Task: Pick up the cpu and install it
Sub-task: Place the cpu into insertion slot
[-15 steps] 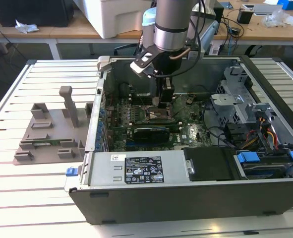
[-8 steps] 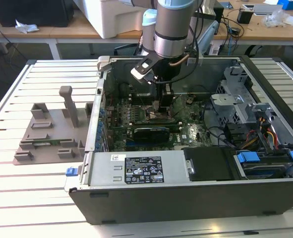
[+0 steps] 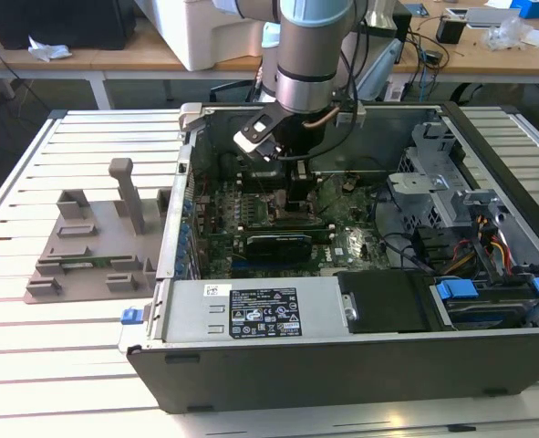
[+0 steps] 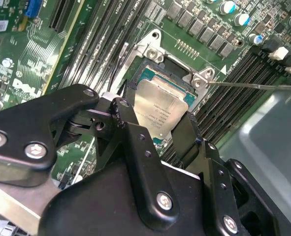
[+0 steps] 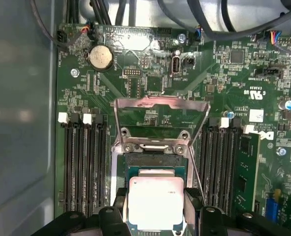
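On the exterior view's left, the grey fixture blocks [image 3: 77, 242] stand apart from the work. To their right, inside the open computer case [image 3: 342, 365], the gripper [image 3: 299, 196] reaches down to the motherboard [image 3: 347, 228]. In both wrist views its fingers [image 5: 192, 204] clamp the cpu [image 5: 156, 199] by two opposite edges, over the socket [image 5: 155, 160] with its load plate [image 5: 160, 102] raised. I cannot tell whether the chip is seated. If it is tilted or off-square, pressing could bend the socket's contacts.
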Motion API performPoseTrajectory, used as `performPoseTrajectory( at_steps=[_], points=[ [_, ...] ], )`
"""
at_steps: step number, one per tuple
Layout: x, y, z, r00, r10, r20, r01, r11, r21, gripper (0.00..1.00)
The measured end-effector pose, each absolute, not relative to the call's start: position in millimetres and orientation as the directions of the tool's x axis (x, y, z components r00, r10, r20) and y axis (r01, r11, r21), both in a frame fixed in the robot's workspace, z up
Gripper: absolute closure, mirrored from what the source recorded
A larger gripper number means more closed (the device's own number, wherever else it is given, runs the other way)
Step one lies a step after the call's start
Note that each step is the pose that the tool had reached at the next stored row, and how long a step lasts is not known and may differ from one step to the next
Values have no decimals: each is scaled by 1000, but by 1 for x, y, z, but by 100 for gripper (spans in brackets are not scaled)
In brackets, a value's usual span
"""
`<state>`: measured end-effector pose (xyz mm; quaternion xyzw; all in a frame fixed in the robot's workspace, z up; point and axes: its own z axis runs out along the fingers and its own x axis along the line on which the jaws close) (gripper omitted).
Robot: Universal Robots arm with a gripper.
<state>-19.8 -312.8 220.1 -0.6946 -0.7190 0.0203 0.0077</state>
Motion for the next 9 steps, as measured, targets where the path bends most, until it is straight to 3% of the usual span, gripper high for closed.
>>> performPoseTrajectory(
  at_steps=[9],
  points=[
    [-18,-313,206,-17,1000,-17,999,16,-40,46]
  ],
)
